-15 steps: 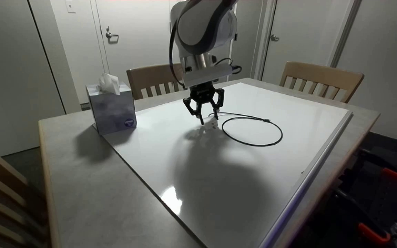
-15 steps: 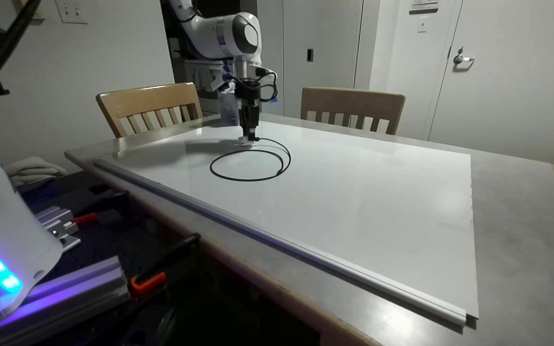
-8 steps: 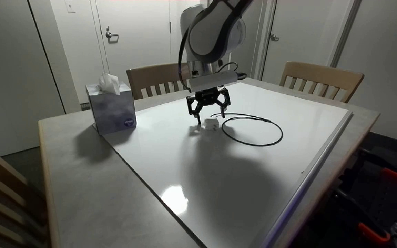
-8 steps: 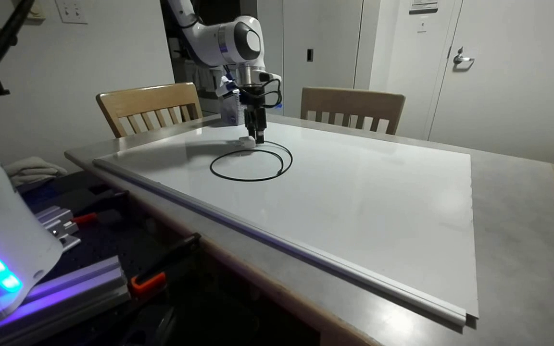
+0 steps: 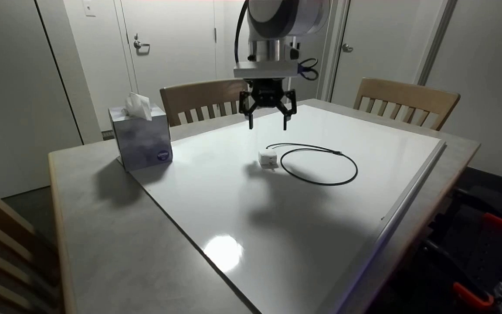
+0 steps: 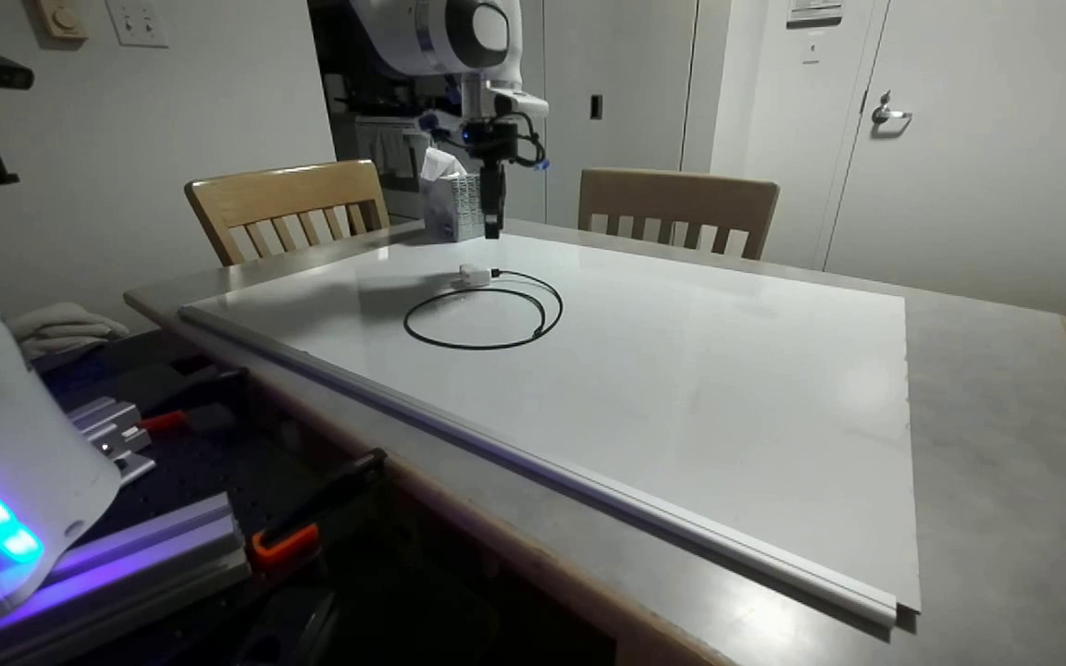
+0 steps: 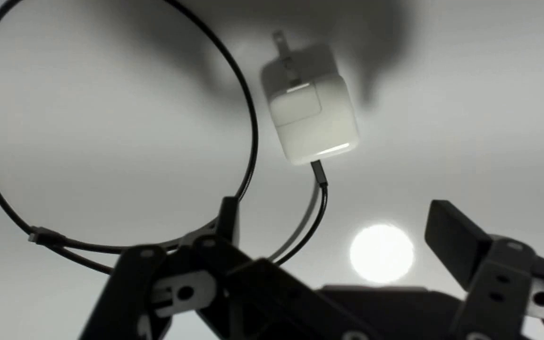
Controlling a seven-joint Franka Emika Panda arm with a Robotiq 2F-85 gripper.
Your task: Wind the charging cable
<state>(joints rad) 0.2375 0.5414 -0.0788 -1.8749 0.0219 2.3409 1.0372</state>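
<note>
From the left in an exterior view: the tissue box (image 5: 142,137) sits at a corner of the whiteboard (image 5: 303,261), the whiteboard flat on the tabletop (image 5: 146,244); no part to play for that box, I'd say. Move right and here's the white plug (image 5: 268,157), resting on the whiteboard, with the charging cable (image 5: 330,185) running out of the end opposite its prong (image 7: 279,42). Right again, and this is where the winding stands: the charging cable lies in one broad loop, its loose end (image 7: 46,236) lying where the loop closes on itself. One turn made, then! But the stretch from loop to white plug lies outside it, so I'd call the job part done, with that length to bring round and likely a tighter coil to make.

Now the arm (image 5: 277,24): wrist upright, the gripper (image 5: 268,125) pointing straight down and well above the white plug. The fingers (image 7: 457,243) are spread wide in the wrist view, nothing between them, so it's released, holding neither cable nor plug. My read: the next grip means coming down onto the charging cable, and so thin a cord could slip the pinch.
</note>
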